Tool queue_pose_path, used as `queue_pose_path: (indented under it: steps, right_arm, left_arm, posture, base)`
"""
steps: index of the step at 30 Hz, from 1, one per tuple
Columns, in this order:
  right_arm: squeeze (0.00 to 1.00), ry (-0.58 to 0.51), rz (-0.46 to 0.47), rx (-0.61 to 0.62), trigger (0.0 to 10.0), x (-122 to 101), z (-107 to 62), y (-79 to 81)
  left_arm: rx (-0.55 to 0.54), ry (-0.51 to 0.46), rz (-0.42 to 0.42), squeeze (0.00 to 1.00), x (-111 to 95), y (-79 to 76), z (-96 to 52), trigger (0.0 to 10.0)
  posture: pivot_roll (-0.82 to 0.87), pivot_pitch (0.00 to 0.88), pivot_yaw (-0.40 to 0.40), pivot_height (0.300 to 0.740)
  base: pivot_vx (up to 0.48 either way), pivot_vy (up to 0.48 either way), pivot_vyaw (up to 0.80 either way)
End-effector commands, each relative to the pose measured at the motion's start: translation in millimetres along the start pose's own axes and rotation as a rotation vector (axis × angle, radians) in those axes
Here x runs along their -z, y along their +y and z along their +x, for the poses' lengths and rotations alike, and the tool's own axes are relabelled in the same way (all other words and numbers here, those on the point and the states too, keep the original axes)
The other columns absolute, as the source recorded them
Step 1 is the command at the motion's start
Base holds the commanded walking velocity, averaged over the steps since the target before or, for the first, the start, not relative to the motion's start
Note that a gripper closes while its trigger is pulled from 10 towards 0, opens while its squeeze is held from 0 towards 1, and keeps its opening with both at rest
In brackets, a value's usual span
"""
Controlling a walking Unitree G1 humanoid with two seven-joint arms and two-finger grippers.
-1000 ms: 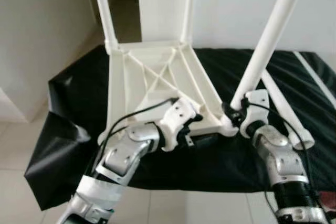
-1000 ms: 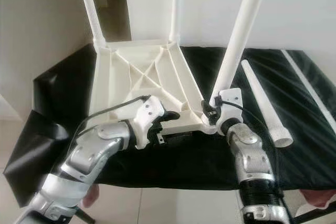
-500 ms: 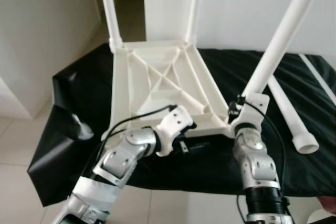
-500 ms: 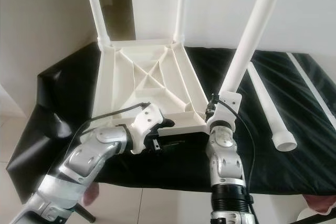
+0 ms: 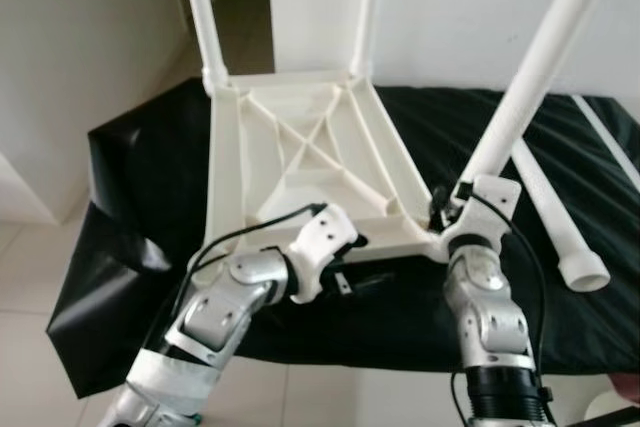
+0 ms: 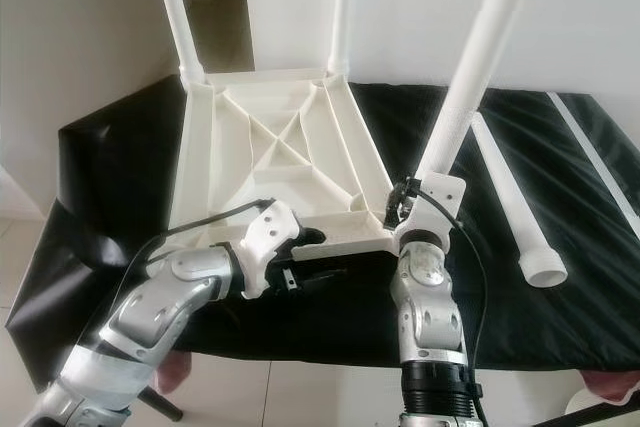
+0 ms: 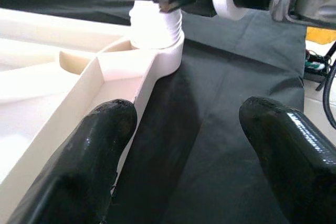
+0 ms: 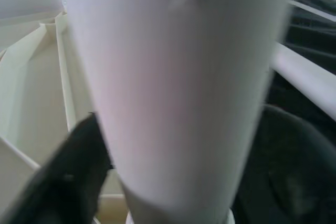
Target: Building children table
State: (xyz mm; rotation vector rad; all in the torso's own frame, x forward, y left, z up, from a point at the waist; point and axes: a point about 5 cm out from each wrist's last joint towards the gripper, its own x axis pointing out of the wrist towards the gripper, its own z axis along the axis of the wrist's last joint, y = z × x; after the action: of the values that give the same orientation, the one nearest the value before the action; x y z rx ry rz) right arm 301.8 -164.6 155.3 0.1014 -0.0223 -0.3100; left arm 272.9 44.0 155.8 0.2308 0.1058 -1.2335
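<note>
No brand marks or writing I can make out on any of the parts. The white plastic tabletop [image 5: 300, 162] lies upside down on a black sheet [image 5: 140, 187], ribbed underside up, its long side running away from the robot. Two legs [image 5: 200, 12] stand upright in the far corners. The right gripper [image 5: 462, 209] is clamped around the base of a third table leg [image 5: 530, 67] sitting in the near right corner socket; that leg leans up and off to the right. The left gripper [image 7: 184, 145] has its fingers [image 7: 79, 166] spread apart at the near edge of the top, one finger against the rim, nothing held. A loose leg [image 5: 555, 217] lies flat on the sheet, just right of the right gripper, open end toward the robot.
</note>
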Motion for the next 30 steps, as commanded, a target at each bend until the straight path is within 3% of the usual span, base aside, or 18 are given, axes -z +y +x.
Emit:
queue_pose_path:
  steps: [1, 7, 8, 9, 15, 18, 19, 25, 30]
  right_arm:
    - [1.0, 0.0, -0.001, 0.009, 10.0, 1, -2.6, -2.2]
    - [1.0, -0.005, -0.017, 0.013, 10.0, 1, -7.7, -9.0]
    - [0.61, 0.01, -0.006, 0.01, 10.0, 3, -10.4, -10.8]
    - [0.0, 0.019, -0.002, 0.003, 10.0, 5, -13.3, -11.8]
    - [0.0, 0.025, 0.012, -0.026, 10.0, 8, -22.0, -12.0]
    - [0.0, 0.043, 0.011, -0.046, 10.0, 13, -29.1, -11.3]
    - [0.0, 0.068, 0.001, -0.057, 10.0, 21, -35.3, -11.5]
    - [0.0, 0.101, -0.006, -0.068, 10.0, 28, -40.8, -10.2]
    - [0.0, 0.136, -0.01, -0.078, 10.0, 35, -44.6, -9.0]
  left_arm:
    - [0.016, 0.001, -0.003, 0.0, 1, -1.3, -2.2, 10.0]
    - [0.011, 0.014, -0.001, 0.0, 5, 0.1, -7.3, 10.0]
    - [0.017, 0.029, 0.013, 0.0, 7, -0.8, -9.5, 10.0]
    - [0.037, 0.032, 0.02, 0.0, 7, -2.7, -12.5, 10.0]
    - [0.051, 0.031, 0.019, 0.0, 6, -2.0, -20.0, 10.0]
    - [0.077, 0.044, 0.016, 0.0, 9, 0.7, -30.1, 10.0]
    - [0.128, 0.069, 0.015, 0.0, 12, 2.3, -43.7, 10.0]
    - [0.134, 0.097, 0.015, 0.0, 14, 7.5, -55.5, 10.0]
    - [0.094, 0.21, 0.033, 0.0, 29, 20.1, -73.3, 10.0]
  posture:
    - [0.04, 0.0, -0.03, 0.74]
    - [0.04, 0.0, -0.031, 0.74]
    - [0.03, 0.0, -0.03, 0.74]
    - [0.03, 0.0, -0.029, 0.74]
    - [0.03, 0.0, -0.028, 0.74]
    - [0.03, 0.0, -0.025, 0.74]
    - [0.03, 0.0, -0.023, 0.74]
    - [0.03, 0.0, -0.022, 0.74]
    - [0.02, 0.0, -0.017, 0.74]
  base:
    - [0.0, 0.0, 0.0]
    - [0.0, 0.0, 0.0]
    - [0.0, 0.0, 0.0]
    - [0.0, 0.0, 0.0]
    - [0.0, 0.0, 0.0]
    - [0.0, 0.0, 0.0]
    - [0.0, 0.0, 0.0]
    - [0.0, 0.0, 0.0]
    - [0.0, 0.0, 0.0]
